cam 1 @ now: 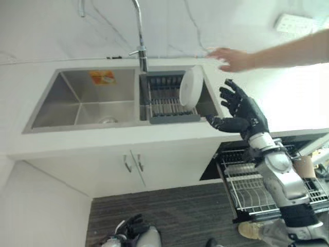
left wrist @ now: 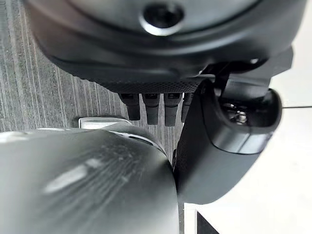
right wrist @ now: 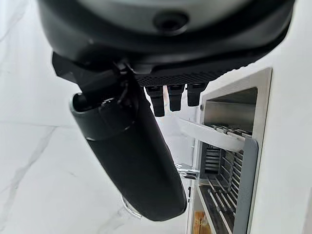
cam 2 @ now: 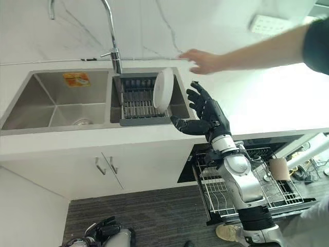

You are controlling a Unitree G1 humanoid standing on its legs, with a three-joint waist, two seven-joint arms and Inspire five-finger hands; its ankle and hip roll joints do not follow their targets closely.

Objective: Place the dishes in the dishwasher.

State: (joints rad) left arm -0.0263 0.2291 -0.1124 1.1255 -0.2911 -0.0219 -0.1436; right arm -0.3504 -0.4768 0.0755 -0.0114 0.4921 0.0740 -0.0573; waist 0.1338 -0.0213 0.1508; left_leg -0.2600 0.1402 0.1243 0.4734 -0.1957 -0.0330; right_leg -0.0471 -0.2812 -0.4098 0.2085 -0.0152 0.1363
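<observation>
A white plate (cam 1: pixel 191 86) stands on edge at the right end of a dark drying rack (cam 1: pixel 164 100) in the right sink basin. It also shows edge-on past the fingers in the right wrist view (right wrist: pixel 209 134). My right hand (cam 1: pixel 241 110) is open just right of the plate, over the counter's edge, thumb towards the plate and apart from it. The dishwasher's wire rack (cam 1: pixel 247 190) is pulled out below the counter at the lower right. My left hand (cam 1: pixel 131 226) hangs low near the floor, fingers relaxed and holding nothing.
A person's hand (cam 1: pixel 231 59) reaches in over the counter from the right, above my right hand. A tall faucet (cam 1: pixel 140 31) rises between the basins. The left basin (cam 1: pixel 87 100) bears an orange sticker. A brown cup (cam 2: pixel 279 168) sits in the dishwasher rack.
</observation>
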